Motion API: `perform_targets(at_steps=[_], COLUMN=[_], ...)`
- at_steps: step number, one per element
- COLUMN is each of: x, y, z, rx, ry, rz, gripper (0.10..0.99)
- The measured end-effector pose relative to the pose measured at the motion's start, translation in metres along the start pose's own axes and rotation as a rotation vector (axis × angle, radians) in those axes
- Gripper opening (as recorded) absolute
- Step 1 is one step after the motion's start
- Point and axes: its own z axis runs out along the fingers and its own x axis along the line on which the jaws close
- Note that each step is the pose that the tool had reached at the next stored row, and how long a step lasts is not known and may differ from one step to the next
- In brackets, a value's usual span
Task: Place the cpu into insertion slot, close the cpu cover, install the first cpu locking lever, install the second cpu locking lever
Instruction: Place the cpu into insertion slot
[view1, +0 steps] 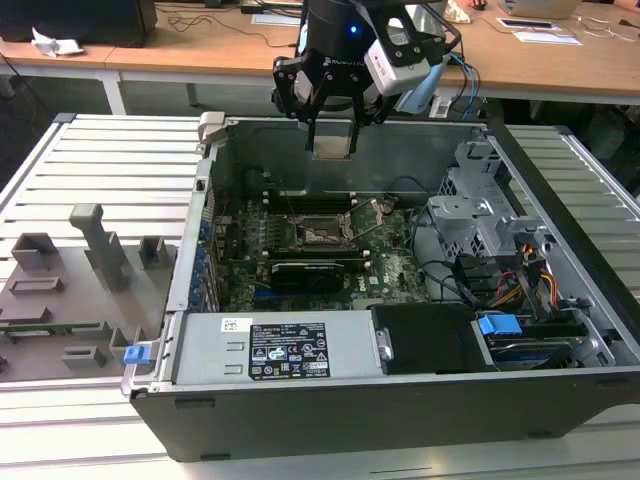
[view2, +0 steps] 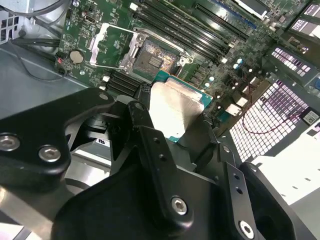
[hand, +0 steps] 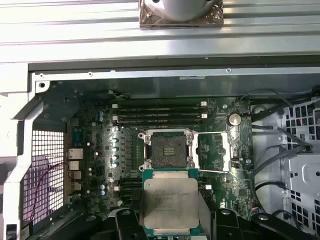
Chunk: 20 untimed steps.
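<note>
Silver-topped cpu (hand: 167, 202): 1, gripped in claw (view1: 332, 128) over open case (view1: 400, 412) | insertion slot (hand: 166, 150): 1, bare

Open case (view1: 400, 415) on a slatted table (view1: 110, 160).
Inside lay a labelled power supply (view1: 280, 350), a black card (view1: 312, 272) on the green board (view1: 395, 272) and a drive cage (view1: 478, 215); grey fixtures (view1: 100, 245) stood at the exterior view's left.

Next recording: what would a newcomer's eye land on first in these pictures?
First, the gripper at the top of the exterior view, its fingers shut on the silver-topped cpu and hanging over the open computer case. Next, down inside the case, the dark, empty insertion slot on the green motherboard, uncovered and waiting.
</note>
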Motion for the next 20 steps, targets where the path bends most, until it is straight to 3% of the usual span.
perform_targets(at_steps=[20], x=[0.0001], y=[0.0000], z=[0.0000], rx=[-0.001], ry=[-0.0058], rz=[0.065], gripper=[0.525])
